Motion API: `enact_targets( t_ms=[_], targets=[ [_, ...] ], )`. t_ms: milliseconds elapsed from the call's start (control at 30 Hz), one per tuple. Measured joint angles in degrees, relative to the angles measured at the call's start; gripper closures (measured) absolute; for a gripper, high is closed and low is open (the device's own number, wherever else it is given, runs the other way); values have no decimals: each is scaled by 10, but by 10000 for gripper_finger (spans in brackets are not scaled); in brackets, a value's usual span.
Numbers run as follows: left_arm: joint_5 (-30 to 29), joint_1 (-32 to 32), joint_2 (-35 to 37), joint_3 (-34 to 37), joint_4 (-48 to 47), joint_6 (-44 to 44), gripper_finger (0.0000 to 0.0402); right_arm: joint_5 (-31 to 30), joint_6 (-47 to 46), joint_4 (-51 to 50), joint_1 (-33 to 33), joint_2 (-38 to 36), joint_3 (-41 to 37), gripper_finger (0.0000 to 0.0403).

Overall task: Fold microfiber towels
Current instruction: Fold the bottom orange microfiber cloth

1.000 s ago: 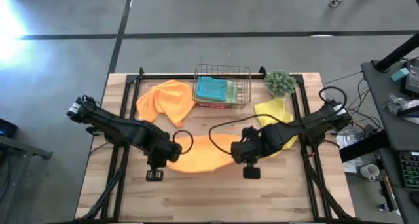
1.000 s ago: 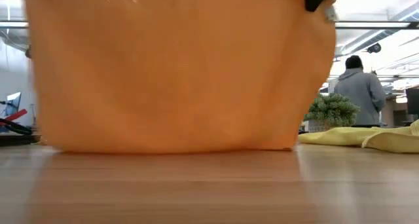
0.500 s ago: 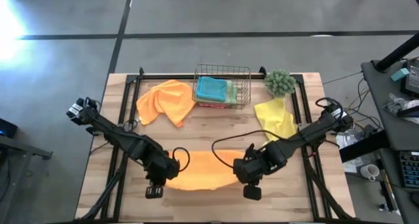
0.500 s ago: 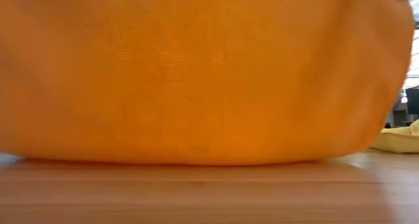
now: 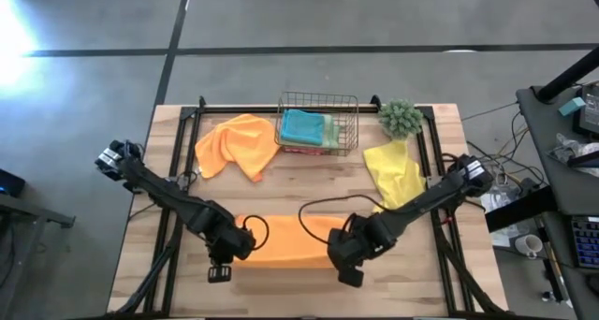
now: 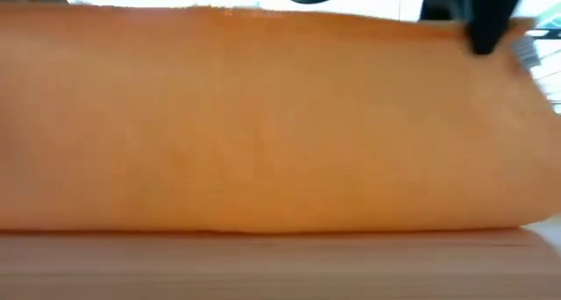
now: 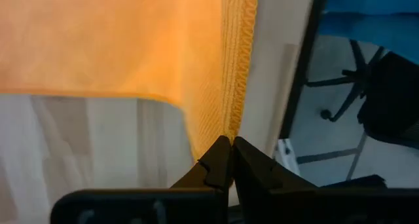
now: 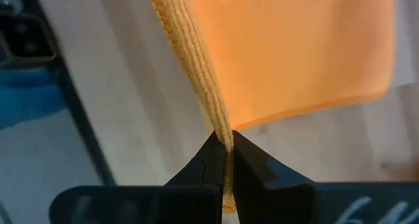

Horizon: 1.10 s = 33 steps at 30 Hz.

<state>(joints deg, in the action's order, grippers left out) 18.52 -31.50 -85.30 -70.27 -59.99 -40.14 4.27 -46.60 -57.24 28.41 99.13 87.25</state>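
Both grippers sit nearer the table's front edge than a second ago, and the cloth between them now reads as a shorter, flatter band.

The orange microfiber towel (image 5: 285, 242) lies stretched left to right across the near-centre of the pale wooden table (image 5: 281, 297), a narrow strip in the high view. A second ago it bulged farther from the front edge and looked taller from the low camera; now its top edge in the low view (image 6: 263, 116) runs level and lower, and the towel fills the frame side to side, its lower fold resting on the boards.

Left gripper (image 5: 225, 254): at the towel's left end, jaws pressed together on the stitched hem, as the left wrist view (image 7: 227, 152) shows the edge running straight into the closed tips.

Right gripper (image 5: 344, 260): at the towel's right end, jaws likewise pinching the hem (image 8: 224, 149). It has come nearer and slightly left since the earlier frame.

Unchanged at the far side: a second orange cloth (image 5: 237, 144) crumpled at far left; the copper wire basket (image 5: 318, 123) holding a teal cloth (image 5: 301, 125) with sage green and pink edges showing beside and under it; the small green fuzzy plant (image 5: 401, 117); the yellow cloth (image 5: 394, 168) lying loose at the right.
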Motion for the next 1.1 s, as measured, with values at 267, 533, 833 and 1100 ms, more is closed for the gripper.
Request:
enact_targets(
  t_ms=[267, 533, 833, 1100],
  targets=[
    [-27, 34, 0, 36, -15, 38, 402, -34, 32, -53, -64, 0, 0, 394],
    [-74, 100, 0, 41, -29, 85, 402, -38, 51, -58, -98, 4, -23, 394],
    [-99, 142, -12, 61, -46, 114, 402, -28, 55, -21, -117, 4, -74, 394],
    [-99, 146, -16, 88, -35, 126, 392, -21, 70, -16, -135, 4, -88, 388]
  ],
)
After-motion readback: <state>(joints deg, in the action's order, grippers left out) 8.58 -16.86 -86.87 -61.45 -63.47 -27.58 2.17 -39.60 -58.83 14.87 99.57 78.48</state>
